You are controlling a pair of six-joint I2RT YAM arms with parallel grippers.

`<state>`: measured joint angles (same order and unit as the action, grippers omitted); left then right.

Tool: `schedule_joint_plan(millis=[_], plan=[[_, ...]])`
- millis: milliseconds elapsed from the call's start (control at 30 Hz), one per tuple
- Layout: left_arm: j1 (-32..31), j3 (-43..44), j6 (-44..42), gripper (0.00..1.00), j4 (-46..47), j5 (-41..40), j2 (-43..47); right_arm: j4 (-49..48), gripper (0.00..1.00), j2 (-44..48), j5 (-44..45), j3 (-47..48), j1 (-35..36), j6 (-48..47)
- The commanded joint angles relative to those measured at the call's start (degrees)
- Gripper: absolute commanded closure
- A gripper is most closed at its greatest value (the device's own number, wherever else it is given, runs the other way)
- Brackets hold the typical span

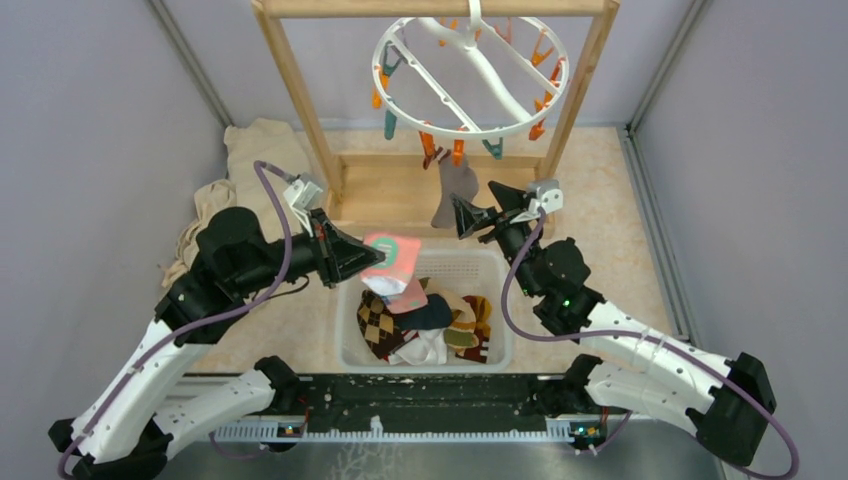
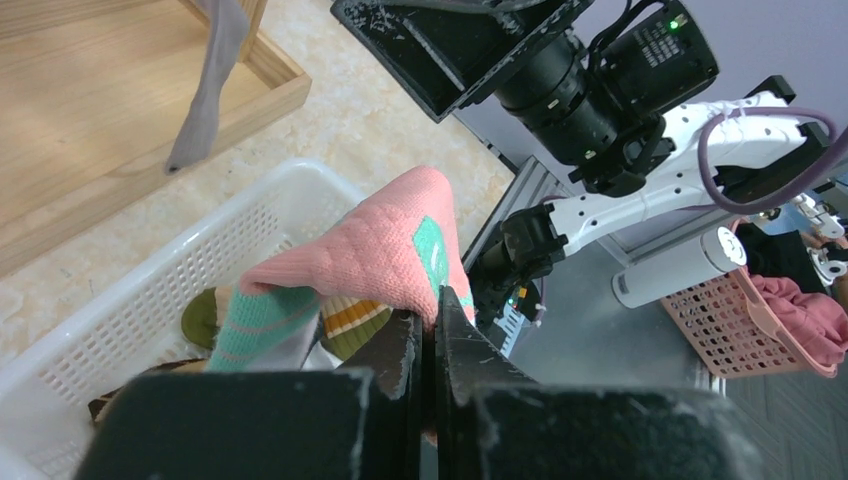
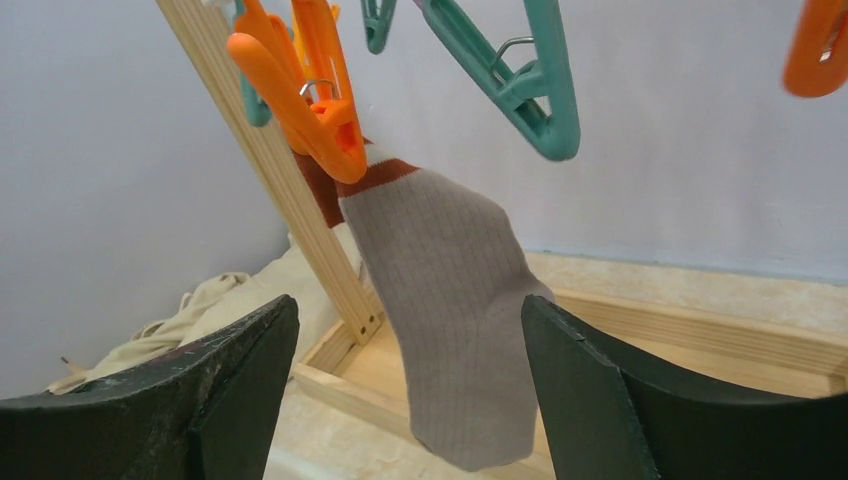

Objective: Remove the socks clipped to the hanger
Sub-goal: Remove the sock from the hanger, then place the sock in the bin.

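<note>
The hanger (image 1: 487,70), a white ring with orange and teal clips, hangs from the wooden frame. One grey sock (image 1: 452,190) with a rust cuff still dangles from an orange clip (image 3: 310,110). My right gripper (image 1: 478,205) is open, and in the right wrist view the grey sock (image 3: 450,300) hangs between its spread fingers (image 3: 407,305) without being gripped. My left gripper (image 1: 362,258) is shut on a pink and teal sock (image 1: 390,258) held over the basket. In the left wrist view that sock (image 2: 370,250) drapes from the closed tips (image 2: 432,305).
A white perforated basket (image 1: 350,330) sits between the arms with several loose socks (image 1: 420,320) inside. The wooden frame (image 1: 300,90) has a base tray behind the basket. Beige cloth (image 1: 250,160) is piled at the back left. Grey walls close in both sides.
</note>
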<state>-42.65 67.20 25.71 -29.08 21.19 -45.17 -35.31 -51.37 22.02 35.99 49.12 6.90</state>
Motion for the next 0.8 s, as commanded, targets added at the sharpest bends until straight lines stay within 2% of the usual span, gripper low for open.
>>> schedule_joint_plan(millis=[0,167,400,667,767], plan=[[-0.24,-2.06,-0.84,1.00,2.49,0.00,0.56,-0.27,0.18,1.63,0.37,-0.17,0.56,0.43],[-0.24,-2.86,-2.23,1.00,3.68,-0.53,-0.73,1.11,0.17,1.77,0.47,-0.09,0.62,0.36],[-0.24,-8.39,-4.42,1.00,3.15,-4.05,-2.60,8.73,0.17,0.76,-1.55,0.18,0.62,5.40],[-0.24,-22.42,3.16,1.00,4.77,-5.47,-0.61,10.68,0.16,1.74,-4.94,-2.43,0.71,8.43],[-0.24,-26.47,5.54,0.90,4.82,-6.41,-0.26,11.52,0.15,2.11,-4.91,-2.44,0.71,8.08]])
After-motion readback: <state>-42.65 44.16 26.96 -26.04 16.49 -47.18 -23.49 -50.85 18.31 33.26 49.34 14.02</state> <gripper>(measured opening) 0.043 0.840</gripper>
